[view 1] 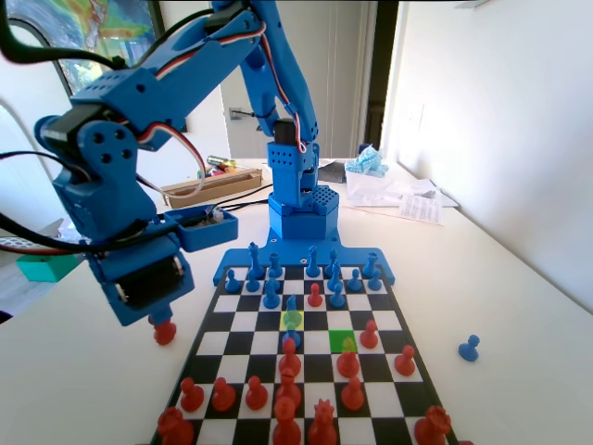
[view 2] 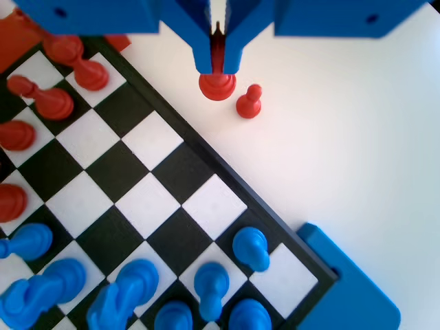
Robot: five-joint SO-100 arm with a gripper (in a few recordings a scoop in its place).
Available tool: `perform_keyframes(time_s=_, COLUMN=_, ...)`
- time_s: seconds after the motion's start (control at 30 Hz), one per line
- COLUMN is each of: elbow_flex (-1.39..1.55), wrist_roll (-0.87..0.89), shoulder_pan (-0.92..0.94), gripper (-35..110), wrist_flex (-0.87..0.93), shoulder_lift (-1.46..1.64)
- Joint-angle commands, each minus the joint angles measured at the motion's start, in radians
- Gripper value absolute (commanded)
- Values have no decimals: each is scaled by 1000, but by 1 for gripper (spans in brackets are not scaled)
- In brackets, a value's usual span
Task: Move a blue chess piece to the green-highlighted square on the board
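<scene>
Red piece (view 2: 217, 85) in claw (view 2: 217, 67)

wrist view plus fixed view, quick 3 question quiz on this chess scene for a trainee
1. True or false: the hand is shut on a blue piece.
2. In the fixed view, the lone blue pawn on the table stands: A) right of the board B) left of the board C) behind the arm.
3. Fill in: in the fixed view, the green-highlighted square lies to the ___ of the yellow square.
Key: 1 false, it grips a red piece; 2 A; 3 right.
</scene>
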Motion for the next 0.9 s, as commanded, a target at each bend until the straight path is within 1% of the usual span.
perform_keyframes(time_s=0.0, elbow_flex=-49, wrist_roll=-14, shoulder_pan=2, gripper=1, wrist_flex=28, shoulder_lift=41)
perform_keyframes(time_s=0.67, elbow_flex=-18, wrist_roll=-38, shoulder_pan=-6, gripper=1, wrist_flex=-124, shoulder_lift=-89)
perform_keyframes(time_s=0.77, elbow_flex=-9, wrist_roll=-38, shoulder_pan=-6, gripper=3, wrist_flex=-133, shoulder_lift=-89)
perform_keyframes(time_s=0.87, elbow_flex=-2, wrist_roll=-54, shoulder_pan=-8, gripper=11, wrist_flex=-135, shoulder_lift=-87)
